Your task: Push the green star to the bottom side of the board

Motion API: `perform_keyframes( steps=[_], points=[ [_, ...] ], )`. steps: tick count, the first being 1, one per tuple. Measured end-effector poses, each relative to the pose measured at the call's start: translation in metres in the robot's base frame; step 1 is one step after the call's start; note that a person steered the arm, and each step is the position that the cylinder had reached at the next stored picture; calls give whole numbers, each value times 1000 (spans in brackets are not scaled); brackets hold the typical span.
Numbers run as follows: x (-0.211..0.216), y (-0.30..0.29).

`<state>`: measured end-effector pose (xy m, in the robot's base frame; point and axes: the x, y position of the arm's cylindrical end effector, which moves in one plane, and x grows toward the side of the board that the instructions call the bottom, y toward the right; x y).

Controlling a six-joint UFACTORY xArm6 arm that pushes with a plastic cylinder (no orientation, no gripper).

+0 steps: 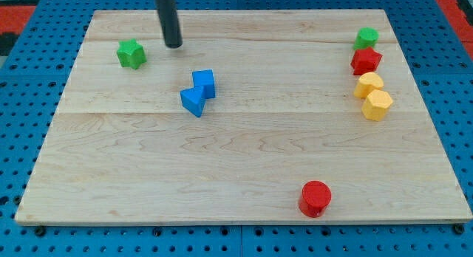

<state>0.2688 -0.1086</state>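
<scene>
The green star (131,54) lies near the top left of the wooden board (244,190). My tip (174,46) is on the board just to the right of the star and slightly above it, a short gap apart, not touching it. The dark rod rises from the tip out of the view's top.
A blue cube (204,83) and a blue wedge-shaped block (193,102) touch left of centre. At the right edge stand a green block (365,38), a red star-like block (365,61) and two yellow blocks (369,85) (378,104). A red cylinder (315,198) sits near the bottom.
</scene>
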Motion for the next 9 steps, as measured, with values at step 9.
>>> perform_keyframes(
  steps=[9],
  points=[
    [244,-63]
  ],
)
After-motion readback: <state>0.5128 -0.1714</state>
